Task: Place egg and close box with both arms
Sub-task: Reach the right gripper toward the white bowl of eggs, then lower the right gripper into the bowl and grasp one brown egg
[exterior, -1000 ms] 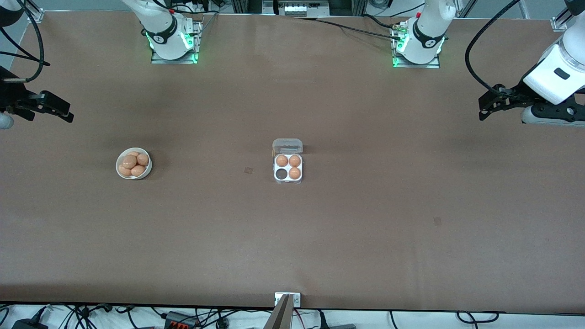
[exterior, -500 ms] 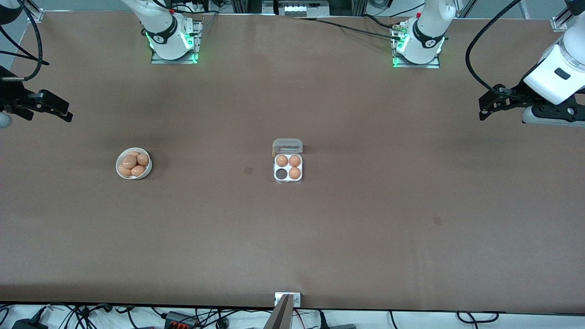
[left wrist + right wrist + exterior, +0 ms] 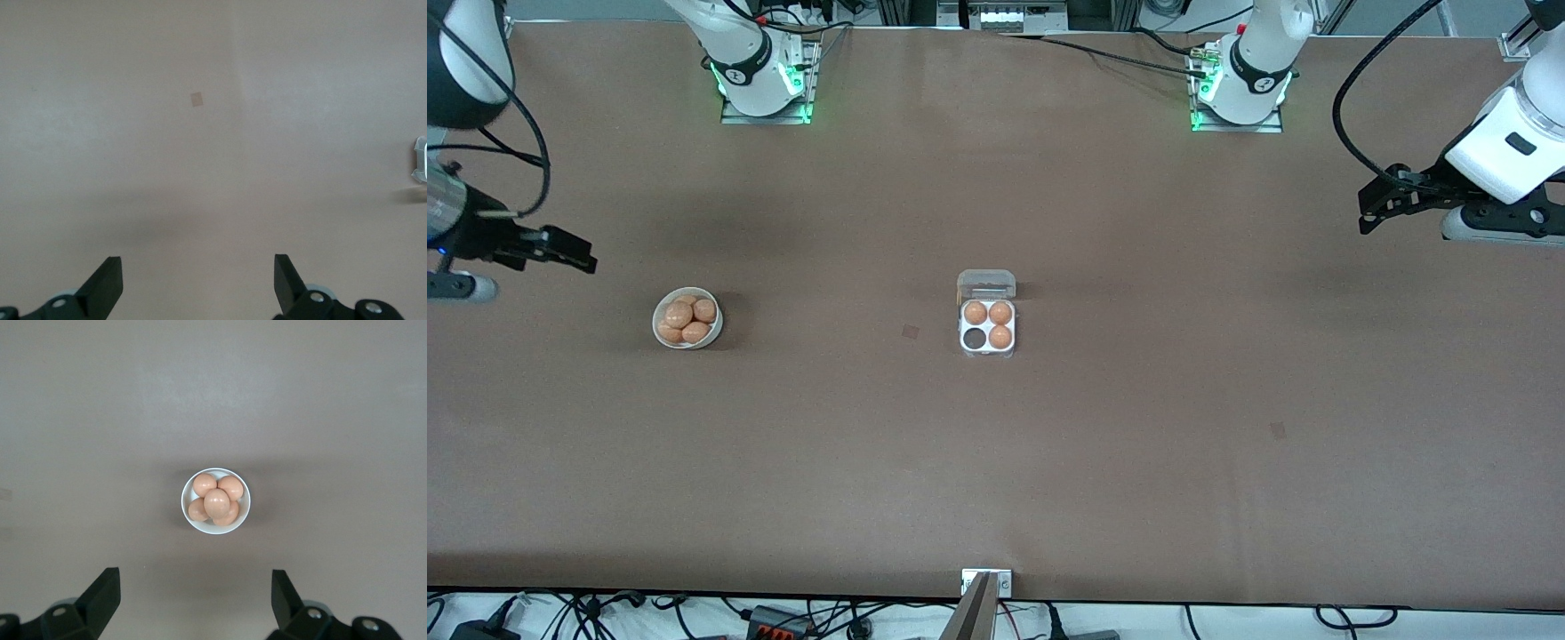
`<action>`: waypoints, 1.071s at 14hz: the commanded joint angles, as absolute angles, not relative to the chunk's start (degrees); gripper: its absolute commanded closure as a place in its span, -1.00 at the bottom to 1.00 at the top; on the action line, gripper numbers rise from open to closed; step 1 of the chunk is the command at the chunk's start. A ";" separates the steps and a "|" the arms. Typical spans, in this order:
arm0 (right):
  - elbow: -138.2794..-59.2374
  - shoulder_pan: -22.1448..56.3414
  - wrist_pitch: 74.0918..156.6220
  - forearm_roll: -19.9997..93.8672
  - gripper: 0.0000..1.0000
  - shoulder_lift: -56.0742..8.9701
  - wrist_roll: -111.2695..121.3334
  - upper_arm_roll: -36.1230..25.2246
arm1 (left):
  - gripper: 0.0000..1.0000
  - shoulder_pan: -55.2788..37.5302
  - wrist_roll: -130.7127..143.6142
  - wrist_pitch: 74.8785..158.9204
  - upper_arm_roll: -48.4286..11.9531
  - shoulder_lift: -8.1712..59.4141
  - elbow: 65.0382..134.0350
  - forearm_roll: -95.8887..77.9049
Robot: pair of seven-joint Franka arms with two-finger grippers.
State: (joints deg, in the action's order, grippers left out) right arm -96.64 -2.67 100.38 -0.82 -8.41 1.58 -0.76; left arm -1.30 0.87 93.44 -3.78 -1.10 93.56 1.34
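Brown egg (image 3: 217, 503) in bowl (image 3: 239, 520), clear of right fingers (image 3: 103, 590).

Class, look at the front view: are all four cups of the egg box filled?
No: the box holds three eggs, and one cup shows dark and empty.

Right hand (image 3: 585, 259) now shifted in over the tabletop (image 3: 1103, 462), closer to the bowl (image 3: 713, 332) of eggs, fingers spread apart.
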 commanded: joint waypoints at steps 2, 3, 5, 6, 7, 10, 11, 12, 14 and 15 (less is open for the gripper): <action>-95.89 -2.81 101.16 -1.58 -1.00 -14.84 0.97 -0.53 | -1.00 -1.41 1.05 90.00 -3.96 -0.35 91.93 0.44; -95.89 -3.07 100.99 -1.58 -1.00 -16.42 1.14 -0.53 | -1.00 -1.49 1.23 90.09 -3.96 -0.26 91.93 0.44; -95.89 -3.77 101.34 -1.49 -1.00 -20.55 1.49 -0.53 | -1.00 -1.58 0.88 90.35 -4.04 0.44 91.85 0.61; -95.89 -4.04 101.86 -1.49 -1.00 -22.48 1.67 -0.53 | -1.00 -1.58 0.79 90.44 -4.04 0.53 91.85 0.53; -96.06 -4.04 102.56 -1.58 -1.00 -23.89 1.76 -0.53 | -1.00 -1.58 0.79 90.44 -4.04 0.44 91.85 0.53; -96.24 -4.66 104.32 -1.50 -1.00 -28.55 1.67 -0.53 | -1.00 -1.58 0.70 90.35 -3.96 0.44 91.85 0.53; -96.15 -4.66 104.59 -1.23 -1.00 -29.61 1.67 -0.53 | -1.00 -1.50 0.62 90.35 -3.96 0.44 91.85 0.53; -96.15 -4.57 104.76 -1.06 -1.00 -30.23 1.67 -0.53 | -1.00 -1.49 0.62 90.35 -3.96 0.44 91.85 0.53; -95.89 -4.40 104.94 -0.88 -1.00 -32.16 1.58 -0.53 | -1.00 -1.41 0.70 90.35 -3.96 0.44 91.85 0.53; -95.80 -4.31 104.94 -0.79 -0.93 -32.95 1.58 -0.53 | -1.00 -1.06 0.70 90.18 -3.96 0.44 91.85 0.53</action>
State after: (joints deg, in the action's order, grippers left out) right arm -96.67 -4.00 105.08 -0.88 -31.70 1.58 -0.99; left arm -1.57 0.87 91.39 -3.92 -0.21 93.55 1.33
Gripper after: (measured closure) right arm 0.004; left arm 0.000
